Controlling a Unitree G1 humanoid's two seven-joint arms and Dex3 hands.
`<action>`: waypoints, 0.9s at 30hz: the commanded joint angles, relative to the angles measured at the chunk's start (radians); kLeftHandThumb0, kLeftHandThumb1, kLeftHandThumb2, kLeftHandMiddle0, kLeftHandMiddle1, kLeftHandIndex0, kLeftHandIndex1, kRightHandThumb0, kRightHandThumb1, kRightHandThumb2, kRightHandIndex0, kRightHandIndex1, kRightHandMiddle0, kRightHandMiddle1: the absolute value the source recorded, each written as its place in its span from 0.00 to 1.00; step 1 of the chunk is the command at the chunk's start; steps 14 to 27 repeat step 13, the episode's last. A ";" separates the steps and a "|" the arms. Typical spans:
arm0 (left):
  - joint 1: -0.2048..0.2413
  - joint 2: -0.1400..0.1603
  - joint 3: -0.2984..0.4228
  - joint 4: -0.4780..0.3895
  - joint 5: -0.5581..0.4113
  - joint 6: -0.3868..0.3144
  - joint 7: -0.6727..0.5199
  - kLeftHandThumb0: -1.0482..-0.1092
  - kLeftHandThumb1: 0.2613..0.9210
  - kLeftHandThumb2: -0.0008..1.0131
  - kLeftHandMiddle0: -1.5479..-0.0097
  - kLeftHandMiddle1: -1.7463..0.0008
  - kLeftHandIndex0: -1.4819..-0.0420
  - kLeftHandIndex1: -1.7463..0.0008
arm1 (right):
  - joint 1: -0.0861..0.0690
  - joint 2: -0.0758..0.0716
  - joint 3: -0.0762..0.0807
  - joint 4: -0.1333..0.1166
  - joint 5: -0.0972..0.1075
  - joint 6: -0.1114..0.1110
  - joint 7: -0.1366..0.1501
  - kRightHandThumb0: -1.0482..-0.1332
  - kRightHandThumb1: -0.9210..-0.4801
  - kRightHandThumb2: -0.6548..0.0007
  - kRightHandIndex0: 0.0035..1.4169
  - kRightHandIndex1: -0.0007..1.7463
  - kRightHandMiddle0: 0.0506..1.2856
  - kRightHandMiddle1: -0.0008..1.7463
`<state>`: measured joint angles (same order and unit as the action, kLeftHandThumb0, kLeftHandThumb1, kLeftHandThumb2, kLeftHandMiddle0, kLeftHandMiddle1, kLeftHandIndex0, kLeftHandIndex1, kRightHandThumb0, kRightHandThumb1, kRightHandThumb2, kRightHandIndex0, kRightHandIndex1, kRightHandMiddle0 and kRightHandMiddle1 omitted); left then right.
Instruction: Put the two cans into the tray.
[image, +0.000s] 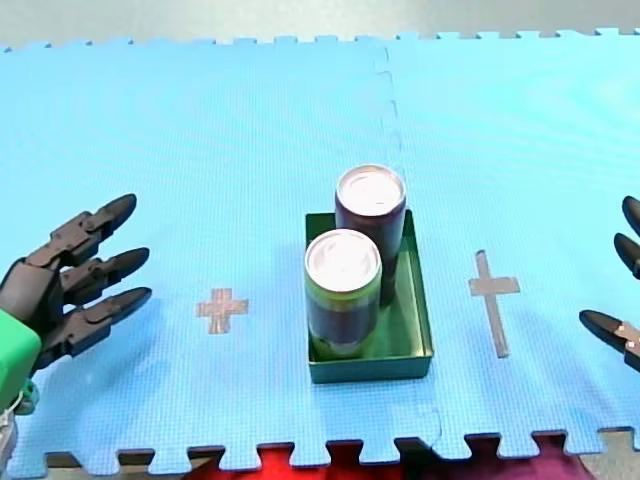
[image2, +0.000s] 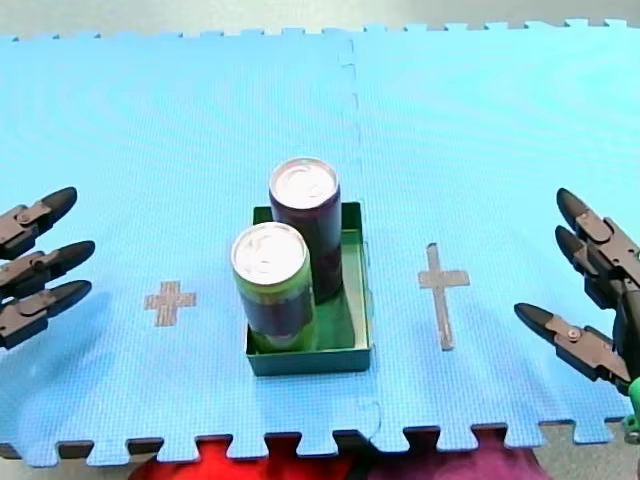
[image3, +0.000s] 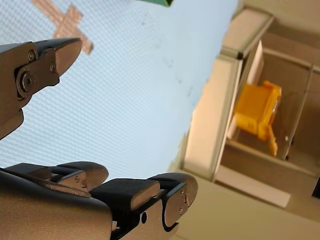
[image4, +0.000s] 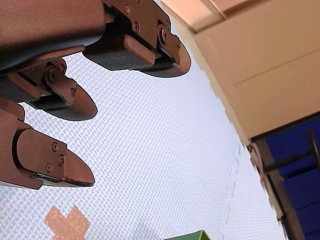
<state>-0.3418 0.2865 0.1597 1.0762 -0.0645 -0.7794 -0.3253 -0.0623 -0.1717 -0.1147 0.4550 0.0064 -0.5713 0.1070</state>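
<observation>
Cans stand upright together inside the green tray (image: 370, 367), which sits on the worktop's blue foam mat (image: 200, 150), around the middle and close to the mat's front edge; the near can (image: 343, 295), with a green band under its silver lid and a darker body below, stands in the front left part of the tray; the far can (image: 371, 205), dark maroon, stands just behind it by the tray's back wall, and whether the two touch I cannot tell; a short tape cross (image: 221, 309) is stuck to the mat on the left of the tray, and a long tape cross (image: 493, 300) on its right, each near the tray but apart from it; the left hand (image: 75, 275) is at the mat's left edge, beyond the short cross and well apart from the tray, its dark fingers stretched out straight toward the middle and pinching nothing; the right hand (image2: 608, 275) is at the mat's right edge, beyond the long cross, its fingers likewise uncurled with nothing between them; the first wrist view has dark fingers (image3: 170, 195) above the mat, with nothing in them, and a yellow box (image3: 257, 110) on a pale shelf past the mat's edge; the second wrist view has brown fingers (image4: 65, 100) above the mat, also holding nothing.
</observation>
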 joint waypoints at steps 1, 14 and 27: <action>-0.006 0.005 0.006 0.003 -0.006 0.000 -0.003 0.00 0.99 0.00 0.68 1.00 0.77 1.00 | -0.003 -0.005 -0.001 0.003 -0.002 -0.007 -0.004 0.21 0.27 1.00 0.29 0.00 0.28 0.00; -0.012 0.010 0.017 0.008 -0.020 0.012 -0.026 0.00 0.97 0.00 0.69 1.00 0.77 1.00 | -0.009 -0.007 -0.004 0.021 0.000 -0.018 -0.003 0.21 0.25 1.00 0.29 0.00 0.28 0.00; -0.012 0.010 0.017 0.008 -0.020 0.012 -0.026 0.00 0.97 0.00 0.69 1.00 0.77 1.00 | -0.009 -0.007 -0.004 0.021 0.000 -0.018 -0.003 0.21 0.25 1.00 0.29 0.00 0.28 0.00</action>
